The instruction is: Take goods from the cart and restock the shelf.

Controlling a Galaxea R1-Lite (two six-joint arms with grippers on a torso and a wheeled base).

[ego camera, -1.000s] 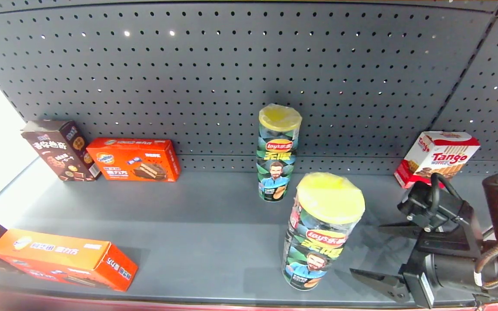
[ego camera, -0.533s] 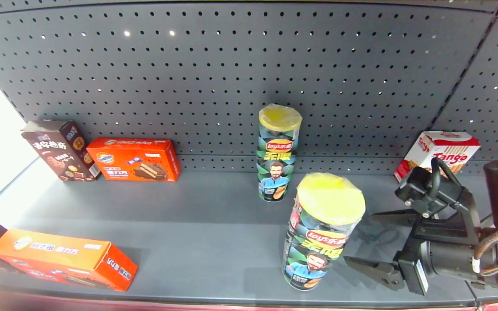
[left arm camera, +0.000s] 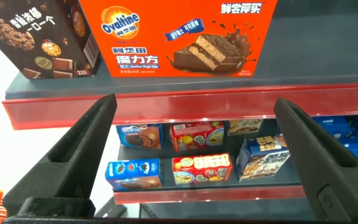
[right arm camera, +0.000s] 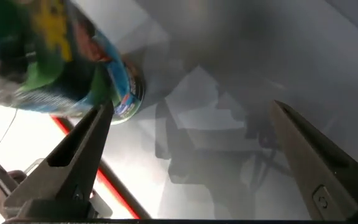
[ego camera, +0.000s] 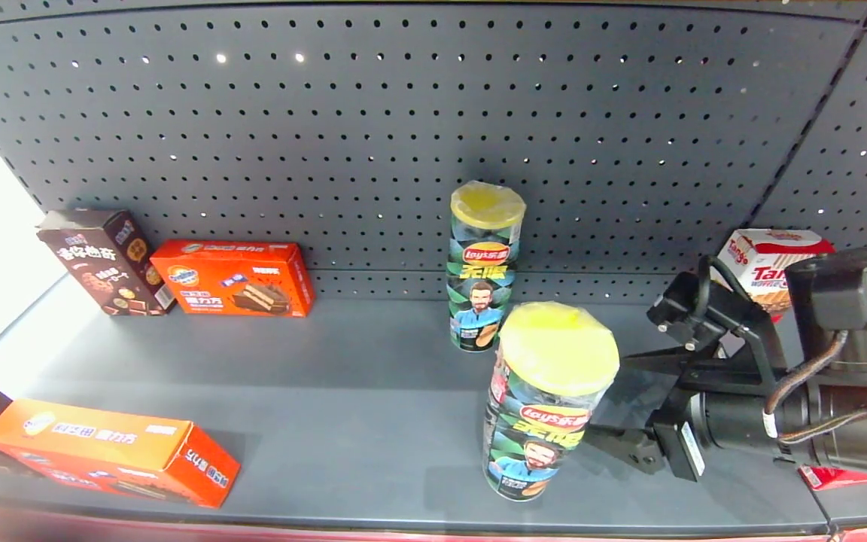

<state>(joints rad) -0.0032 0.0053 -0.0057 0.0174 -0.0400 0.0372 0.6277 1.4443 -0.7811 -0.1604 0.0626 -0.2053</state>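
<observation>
The shelf (ego camera: pixel 343 391) is a smooth grey metal deck backed by a perforated metal panel (ego camera: pixel 328 135) dotted with small round holes. Two cylindrical crisp cans with yellow plastic lids stand upright on it. The rear can (ego camera: pixel 482 278) is against the back panel near the middle, and the front can (ego camera: pixel 535 421) is close to the front edge, right of centre.

The right gripper (ego camera: pixel 605 399) slants downward just beside the front can on its right, its black wedge-shaped fingers spread apart and holding nothing. Whether the lower finger touches the can wall cannot be told. From the right wrist the same can (right arm camera: pixel 55 62) sits blurred beside one finger of that gripper (right arm camera: pixel 192 109).

At the back left, a brown cardboard cookie box (ego camera: pixel 106 260) stands upright beside an orange wafer box (ego camera: pixel 234 277). A long orange carton (ego camera: pixel 110 450) lies flat at the front left corner. A white-and-red wafer box (ego camera: pixel 768 260) leans at the back right.

The left gripper (left arm camera: pixel 196 106) has its fingers wide apart and empty, facing a glossy red shelf edge (left arm camera: pixel 353 99). The orange box (left arm camera: pixel 179 37) and cookie box (left arm camera: pixel 36 37) are above that edge, and small boxes (left arm camera: pixel 201 169) are below it.
</observation>
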